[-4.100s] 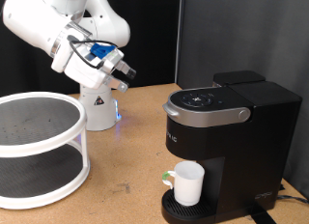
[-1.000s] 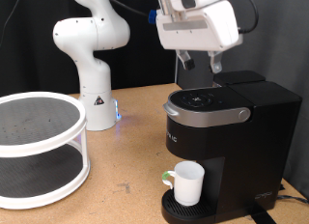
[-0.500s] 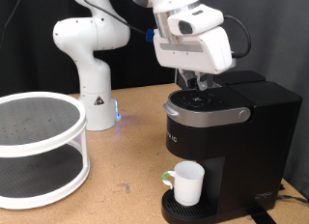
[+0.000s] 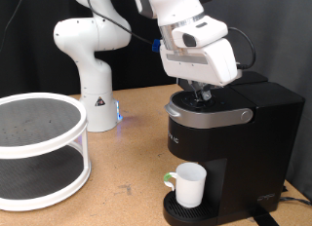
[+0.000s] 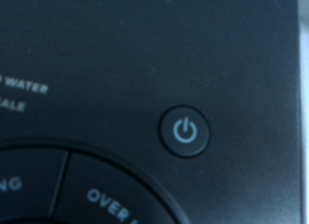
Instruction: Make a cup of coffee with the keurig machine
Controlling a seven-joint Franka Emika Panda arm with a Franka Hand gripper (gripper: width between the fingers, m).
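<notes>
The keurig machine (image 4: 239,153) is a black box on the exterior view's right, with its lid down. The cup (image 4: 189,184), a small white mug, stands on the machine's drip tray (image 4: 175,210) under the spout. My gripper (image 4: 201,94) points straight down and its fingertips sit on or just above the machine's lid, beside the round control panel. The white hand hides most of the fingers. The wrist view shows no fingers, only the black lid very close, with a lit blue power button (image 5: 186,131) and parts of white labels.
A white two-tier round rack (image 4: 39,153) stands on the wooden table at the exterior view's left. The arm's white base (image 4: 96,85) stands behind it, with a blue light low down. A black curtain hangs at the back.
The arm has swung from the left, near its base, over to the machine. In the last second the hand has come down onto the lid.
</notes>
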